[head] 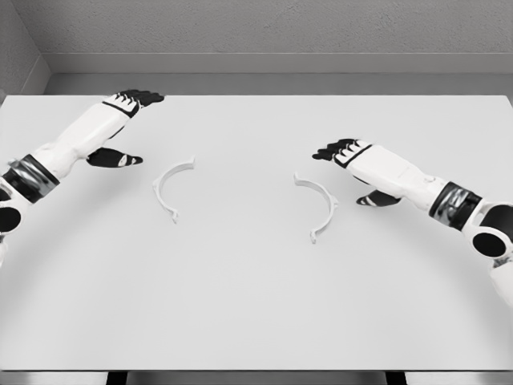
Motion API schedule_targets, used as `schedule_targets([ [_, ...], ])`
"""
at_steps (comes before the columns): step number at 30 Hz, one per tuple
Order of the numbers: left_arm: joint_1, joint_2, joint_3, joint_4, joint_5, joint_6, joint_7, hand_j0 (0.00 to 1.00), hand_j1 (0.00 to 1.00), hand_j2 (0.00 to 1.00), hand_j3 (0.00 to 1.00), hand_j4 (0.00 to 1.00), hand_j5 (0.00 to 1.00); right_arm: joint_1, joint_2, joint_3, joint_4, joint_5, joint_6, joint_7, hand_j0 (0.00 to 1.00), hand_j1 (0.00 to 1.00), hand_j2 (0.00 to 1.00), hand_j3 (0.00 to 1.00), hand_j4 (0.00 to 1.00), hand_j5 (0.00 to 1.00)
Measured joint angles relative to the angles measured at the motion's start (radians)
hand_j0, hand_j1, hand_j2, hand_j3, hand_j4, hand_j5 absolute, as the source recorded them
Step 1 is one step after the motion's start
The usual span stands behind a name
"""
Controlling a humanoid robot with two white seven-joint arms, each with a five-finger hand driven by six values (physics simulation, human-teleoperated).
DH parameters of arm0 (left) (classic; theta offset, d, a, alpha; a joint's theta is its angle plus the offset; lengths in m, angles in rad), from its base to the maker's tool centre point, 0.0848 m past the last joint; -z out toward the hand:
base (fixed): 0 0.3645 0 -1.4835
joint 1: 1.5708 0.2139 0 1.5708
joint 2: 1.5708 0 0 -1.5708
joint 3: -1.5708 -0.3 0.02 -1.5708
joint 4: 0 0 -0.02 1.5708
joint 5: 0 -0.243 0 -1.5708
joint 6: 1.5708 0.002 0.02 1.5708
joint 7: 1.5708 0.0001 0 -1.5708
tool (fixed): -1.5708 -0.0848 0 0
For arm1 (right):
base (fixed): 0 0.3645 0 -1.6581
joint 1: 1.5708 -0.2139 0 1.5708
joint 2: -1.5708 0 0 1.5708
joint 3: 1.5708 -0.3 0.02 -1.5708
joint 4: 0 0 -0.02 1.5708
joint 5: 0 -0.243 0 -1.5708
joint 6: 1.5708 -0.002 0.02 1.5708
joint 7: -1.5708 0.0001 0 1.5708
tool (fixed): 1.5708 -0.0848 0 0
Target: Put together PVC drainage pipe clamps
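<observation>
Two white half-ring clamp pieces lie flat on the white table [256, 305]. The left clamp half [169, 189] curves open toward the right; the right clamp half [320, 205] curves open toward the left. A wide gap separates them. My left hand [132, 100] hovers at the far left, well behind and left of the left half, with dark fingers extended and nothing in them. My right hand [337, 151] hangs just behind and right of the right half, fingers relaxed, holding nothing and not touching the piece.
A grey wall runs behind the table's far edge [256, 95]. The near edge [256, 370] shows at the bottom of the picture.
</observation>
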Motion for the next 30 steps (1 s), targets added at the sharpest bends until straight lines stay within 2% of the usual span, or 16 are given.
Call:
schedule_targets([
  [5, -0.026, -0.036, -0.048, 0.065, -0.001, 0.000, 0.000, 1.00, 1.00, 1.00, 1.00, 1.00, 1.00, 0.000, 0.000, 0.028, -0.018, 0.002, 0.006, 0.007, 1.00, 1.00, 1.00, 1.00, 1.00, 1.00],
  [8, -0.086, -0.069, -0.077, 0.125, -0.002, 0.000, 0.000, 1.00, 1.00, 1.00, 1.00, 1.00, 1.00, -0.003, 0.000, 0.045, -0.022, 0.002, 0.008, 0.008, 1.00, 1.00, 1.00, 1.00, 1.00, 1.00],
  [14, -0.114, -0.102, -0.105, 0.209, -0.005, 0.000, 0.000, 1.00, 1.00, 1.00, 1.00, 1.00, 1.00, -0.002, 0.001, 0.061, -0.023, 0.002, 0.009, 0.008, 1.00, 1.00, 1.00, 1.00, 1.00, 1.00],
  [30, -0.110, -0.098, -0.101, 0.275, -0.004, 0.000, 0.000, 1.00, 1.00, 1.00, 1.00, 1.00, 1.00, -0.026, 0.029, 0.080, 0.017, 0.005, 0.012, 0.009, 1.00, 1.00, 1.00, 1.00, 1.00, 1.00],
])
